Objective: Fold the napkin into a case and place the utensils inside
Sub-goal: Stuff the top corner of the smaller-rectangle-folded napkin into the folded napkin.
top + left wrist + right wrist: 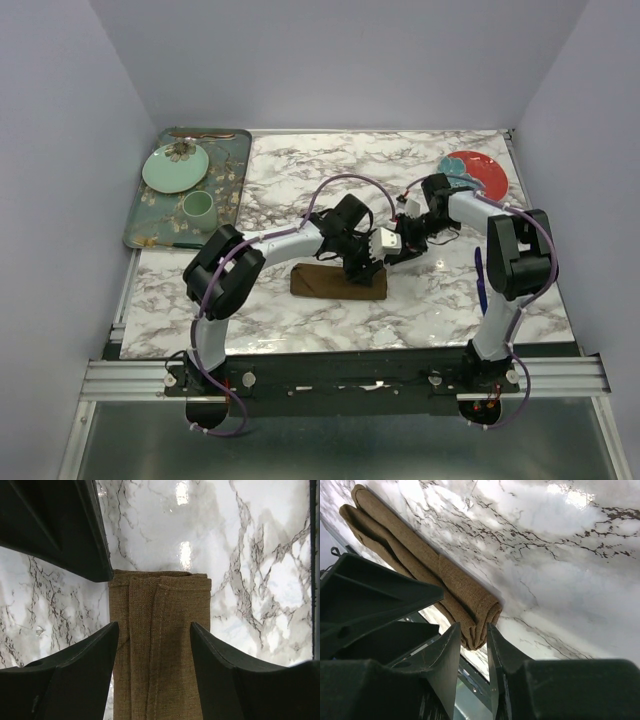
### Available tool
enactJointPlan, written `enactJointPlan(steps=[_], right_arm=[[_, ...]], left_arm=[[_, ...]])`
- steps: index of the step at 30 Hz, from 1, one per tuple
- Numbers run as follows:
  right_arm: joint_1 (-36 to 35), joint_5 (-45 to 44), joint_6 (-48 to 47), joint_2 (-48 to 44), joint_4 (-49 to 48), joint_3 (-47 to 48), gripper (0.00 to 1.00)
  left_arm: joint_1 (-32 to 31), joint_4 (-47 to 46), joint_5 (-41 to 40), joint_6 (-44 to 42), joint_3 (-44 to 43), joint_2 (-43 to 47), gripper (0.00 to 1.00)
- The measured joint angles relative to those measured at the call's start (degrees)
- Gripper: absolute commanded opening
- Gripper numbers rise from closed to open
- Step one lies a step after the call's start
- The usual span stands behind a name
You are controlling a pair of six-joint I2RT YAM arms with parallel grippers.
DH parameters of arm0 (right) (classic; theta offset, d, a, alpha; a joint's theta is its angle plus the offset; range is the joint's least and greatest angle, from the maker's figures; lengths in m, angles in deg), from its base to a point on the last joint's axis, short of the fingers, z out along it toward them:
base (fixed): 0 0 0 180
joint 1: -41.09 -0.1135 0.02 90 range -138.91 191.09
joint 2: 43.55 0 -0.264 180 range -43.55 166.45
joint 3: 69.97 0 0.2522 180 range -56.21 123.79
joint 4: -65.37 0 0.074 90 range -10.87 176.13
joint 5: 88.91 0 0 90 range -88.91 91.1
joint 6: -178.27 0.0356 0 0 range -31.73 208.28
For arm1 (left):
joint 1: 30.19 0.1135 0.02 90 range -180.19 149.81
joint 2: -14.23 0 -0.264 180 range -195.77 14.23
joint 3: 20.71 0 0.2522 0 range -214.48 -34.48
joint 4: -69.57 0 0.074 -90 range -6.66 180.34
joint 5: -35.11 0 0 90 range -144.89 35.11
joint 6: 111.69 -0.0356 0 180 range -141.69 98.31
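The soft brown cloth napkin (338, 283) lies folded into a long thin strip on the white marble table (300, 170), near the middle of the top view. Its long side runs from left to right there.

The black left gripper (154, 630) is right over it. In the left wrist view the napkin runs straight up from the bottom edge, with one black finger (80, 665) on each side. The jaws are wide apart and hold nothing.

The black right gripper (471, 632) is at the right end of the strip. Its jaws are only a little apart, and the rolled end of the napkin shows in the gap. I cannot tell if it pinches the cloth or just hangs by it.

The slim utensil with the bright blue handle (480, 280) lies at the right of the top view, well apart from the napkin and close by the right arm. It points up and down in the picture, so it lies across the way the napkin runs. I think the right arm is the nearer one to fetch it. The utensil would need a turn to line up with the strip and go in at an end.
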Motion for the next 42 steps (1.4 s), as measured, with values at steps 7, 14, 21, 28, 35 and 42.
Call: enactJointPlan(steps=[7, 14, 21, 28, 35, 42], right_arm=[[0.00, 0.00, 0.02, 1.14, 0.00, -0.02, 0.34], [0.00, 0.04, 0.02, 1.53, 0.00, -0.15, 0.34], [0.00, 0.63, 0.22, 1.55, -0.07, -1.07, 0.34], [-0.02, 1.62, 1.27, 1.55, -0.07, -1.18, 0.23], [-1.49, 1.60, 3.21, 1.36, -0.17, -1.92, 0.15], [-4.57, -0.22, 3.65, 1.75, 0.00, -2.05, 0.15]], left_arm=[[-0.74, 0.90, -1.16, -2.75, -0.98, -1.60, 0.49], [-1.46, 1.79, -1.16, -3.85, -1.25, -1.68, 0.32], [-1.55, 2.27, -1.16, -4.44, -1.25, -1.66, 0.18], [-1.55, 2.49, -1.18, -4.15, -0.61, -0.92, 0.05], [-2.12, -0.07, -3.15, -1.22, 2.91, 2.56, 0.04], [-3.56, -2.97, -5.57, 2.64, 6.54, 4.35, 0.04]])
